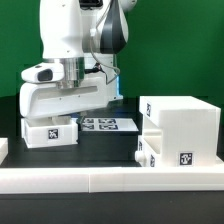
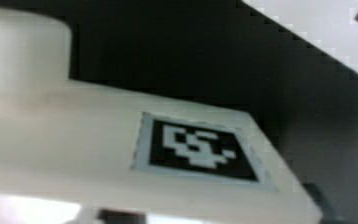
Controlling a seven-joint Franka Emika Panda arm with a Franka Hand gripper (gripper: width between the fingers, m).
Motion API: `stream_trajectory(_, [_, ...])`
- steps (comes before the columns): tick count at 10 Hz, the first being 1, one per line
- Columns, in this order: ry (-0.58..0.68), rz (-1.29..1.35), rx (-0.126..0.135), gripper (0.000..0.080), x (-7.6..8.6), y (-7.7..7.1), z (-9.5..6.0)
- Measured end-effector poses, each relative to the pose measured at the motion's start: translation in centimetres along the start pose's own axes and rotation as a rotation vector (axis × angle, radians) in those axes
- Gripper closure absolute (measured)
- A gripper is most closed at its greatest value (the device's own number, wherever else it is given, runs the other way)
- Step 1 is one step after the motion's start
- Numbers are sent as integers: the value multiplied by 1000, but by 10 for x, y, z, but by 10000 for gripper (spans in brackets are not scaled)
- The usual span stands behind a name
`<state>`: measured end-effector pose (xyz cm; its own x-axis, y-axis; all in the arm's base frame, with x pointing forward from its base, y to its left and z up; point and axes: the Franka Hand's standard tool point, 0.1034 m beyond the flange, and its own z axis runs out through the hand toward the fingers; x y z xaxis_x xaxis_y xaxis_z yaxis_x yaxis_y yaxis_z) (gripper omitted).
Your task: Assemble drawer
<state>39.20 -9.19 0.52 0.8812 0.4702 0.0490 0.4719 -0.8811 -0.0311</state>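
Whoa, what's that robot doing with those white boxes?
The robot arm's end effector is down at a small white box part on the exterior view's left; whether it grips it, I cannot tell. The big white drawer case stands apart on the exterior view's right, with the marker board between them. These two are not joined yet.

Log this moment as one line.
step: drawer assembly | gripper: down at small tagged part, exterior view's left; grip unclear | drawer case: exterior view's right, apart from gripper | marker board: between them

One drawer case (image 1: 186, 118), two drawer boxes (image 1: 50, 132) (image 1: 150, 152), one marker board (image 1: 108, 124).
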Motion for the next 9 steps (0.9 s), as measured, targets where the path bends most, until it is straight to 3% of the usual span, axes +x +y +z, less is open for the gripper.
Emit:
stream_trajectory(1, [0,0,0,646,0,0,0])
stream_trajectory(2, [0,-2,1,646,0,-1,0])
stream_trajectory(3, [2,-5,0,758,2,-1,0])
stream_trajectory(6, [9,-32,-3,758,11,-8,-2])
stream_trajectory(9, [23,-100,-18,758,36,-17,-11])
